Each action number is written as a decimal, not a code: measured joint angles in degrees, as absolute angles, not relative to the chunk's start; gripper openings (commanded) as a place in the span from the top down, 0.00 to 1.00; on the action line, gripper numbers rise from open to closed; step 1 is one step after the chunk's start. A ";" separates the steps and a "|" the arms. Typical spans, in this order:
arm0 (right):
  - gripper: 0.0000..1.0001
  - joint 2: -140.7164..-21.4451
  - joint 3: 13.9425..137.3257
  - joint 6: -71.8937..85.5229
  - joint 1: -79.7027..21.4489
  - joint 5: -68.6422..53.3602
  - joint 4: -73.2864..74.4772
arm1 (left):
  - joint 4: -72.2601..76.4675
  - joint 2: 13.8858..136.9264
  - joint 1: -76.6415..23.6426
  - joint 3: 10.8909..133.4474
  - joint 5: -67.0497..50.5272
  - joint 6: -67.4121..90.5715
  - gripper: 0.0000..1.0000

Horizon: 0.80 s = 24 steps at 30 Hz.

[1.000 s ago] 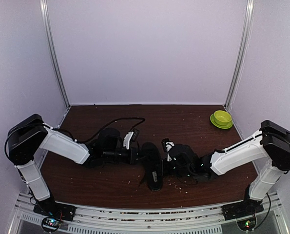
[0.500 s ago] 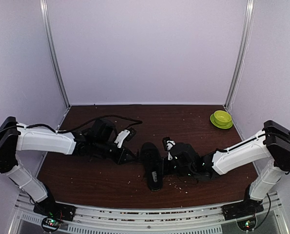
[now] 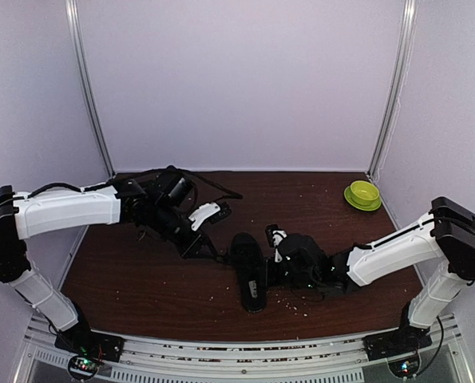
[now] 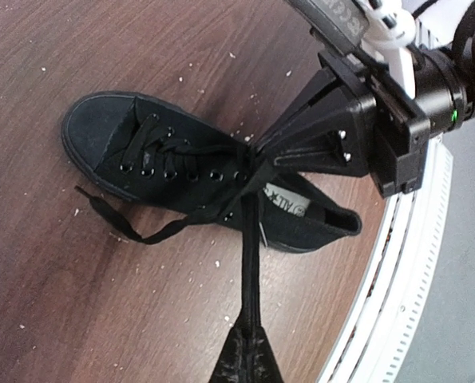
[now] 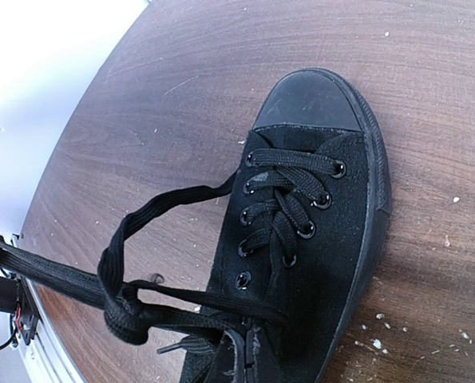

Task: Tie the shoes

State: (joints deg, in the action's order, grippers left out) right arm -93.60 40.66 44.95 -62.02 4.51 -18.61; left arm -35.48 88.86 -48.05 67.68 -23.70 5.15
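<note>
Since one second ago the left arm has risen and swung toward the upper left of the top view, and the left gripper [image 3: 209,249] has drawn back from the sneaker [image 3: 250,275]. The right arm and the shoe are almost where they were. The sneaker lies on the brown table [image 3: 133,291] at lower centre, far from the green bowl [image 3: 363,194] in the upper right corner. In the left wrist view the left gripper [image 4: 247,357] is fully closed on one lace [image 4: 251,255], which runs tight and straight from it up to the crossing above the tongue. The right gripper [image 4: 259,154] is also closed, pinching the laces just at that crossing. The other lace end [image 4: 113,223] lies loose on the wood beside the toe. The right wrist view shows a half-formed loop [image 5: 145,214] and a small knot [image 5: 124,317] hanging beside the shoe. I judge that the shoe is light and will slide or tip if the pull is strong. The laces are thin, soft and flat, so they go limp once tension is lost. It is better to hold a lace near its end or close to the knot, and not the canvas.
</note>
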 measured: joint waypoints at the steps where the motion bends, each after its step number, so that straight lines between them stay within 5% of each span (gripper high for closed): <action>1: 1.00 -93.62 40.69 44.93 -62.02 4.49 -18.63 | -36.36 88.75 -48.05 67.99 -23.33 4.54 1.00; 24: 1.00 -94.63 41.30 44.73 -62.02 3.77 -18.11 | -33.87 83.35 -48.03 69.73 -20.88 7.46 1.00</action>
State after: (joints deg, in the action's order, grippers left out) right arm -94.63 41.30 44.73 -62.02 3.77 -18.11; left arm -33.87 83.35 -48.03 69.73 -20.88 7.46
